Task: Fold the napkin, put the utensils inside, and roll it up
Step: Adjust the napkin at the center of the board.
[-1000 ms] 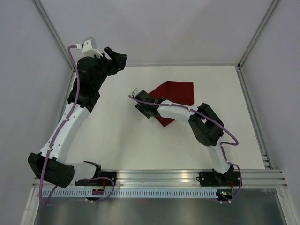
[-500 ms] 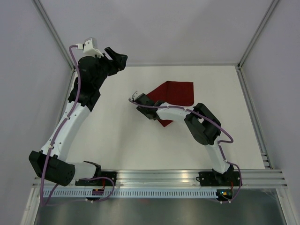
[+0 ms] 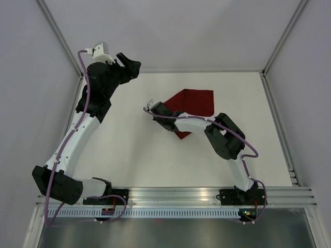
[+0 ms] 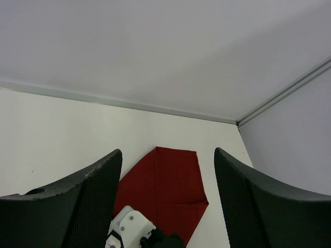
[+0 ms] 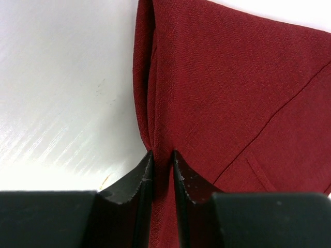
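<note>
The napkin is a dark red cloth, plain and unpatterned, already folded: its far right corner is square, and its sides taper to a point towards the near side. Up close the fabric is soft and matte with a fine, even weave. Its layers lie over one another, and a thin straight edge runs diagonally across the upper layer. Along its left side the cloth is drawn up into a narrow ridge of stacked folds.

It lies on the smooth white counter, in the far right part, close to the far edge and well clear of the right edge.

The right hand sits at the napkin's left side. Its two black, serrated fingers stand close together with the raised ridge of red cloth pinched between them, so it is grasping the napkin.

The left hand hangs above the far left corner of the counter, well apart from the cloth. Its textured black fingers are spread wide, with nothing between them.
</note>
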Robot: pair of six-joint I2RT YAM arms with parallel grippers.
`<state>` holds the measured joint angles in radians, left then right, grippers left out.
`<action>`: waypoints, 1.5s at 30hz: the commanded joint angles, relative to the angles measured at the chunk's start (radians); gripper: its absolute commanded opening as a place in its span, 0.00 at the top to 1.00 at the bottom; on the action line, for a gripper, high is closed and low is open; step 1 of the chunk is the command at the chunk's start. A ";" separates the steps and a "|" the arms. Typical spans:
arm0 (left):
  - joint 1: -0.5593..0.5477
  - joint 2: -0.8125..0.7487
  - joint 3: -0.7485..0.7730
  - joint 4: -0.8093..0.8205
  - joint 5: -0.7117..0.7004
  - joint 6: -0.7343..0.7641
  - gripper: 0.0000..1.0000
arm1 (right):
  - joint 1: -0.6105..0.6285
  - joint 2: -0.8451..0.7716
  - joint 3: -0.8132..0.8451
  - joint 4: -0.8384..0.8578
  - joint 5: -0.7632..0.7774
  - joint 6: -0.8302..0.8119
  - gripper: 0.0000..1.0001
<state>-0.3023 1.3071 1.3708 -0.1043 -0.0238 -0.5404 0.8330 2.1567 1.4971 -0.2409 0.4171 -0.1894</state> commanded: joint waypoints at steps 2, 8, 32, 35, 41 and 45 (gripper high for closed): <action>0.008 0.000 -0.006 0.000 0.019 0.042 0.23 | -0.052 0.028 -0.051 -0.078 -0.142 0.031 0.76; 0.008 -0.011 -0.027 0.021 0.013 0.036 0.24 | -0.095 0.006 -0.074 -0.098 -0.314 0.036 0.87; -0.152 -0.196 -0.686 0.883 -0.205 0.460 0.26 | -0.305 -0.043 -0.147 -0.449 -0.868 -0.211 1.00; -0.162 -0.192 -0.727 0.957 -0.136 0.537 0.25 | -0.322 -0.034 -0.141 -0.491 -0.885 -0.254 0.99; -0.164 -0.186 -0.762 1.039 0.112 0.680 0.23 | -0.328 -0.060 -0.167 -0.552 -0.862 -0.317 1.00; -0.164 -0.186 -0.733 0.991 0.131 0.689 0.22 | -0.327 -0.110 -0.218 -0.491 -0.773 -0.311 0.99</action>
<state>-0.4625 1.1397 0.6151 0.8242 0.0151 0.0669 0.5045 2.0068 1.3773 -0.5690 -0.5098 -0.4480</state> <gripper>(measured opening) 0.774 0.011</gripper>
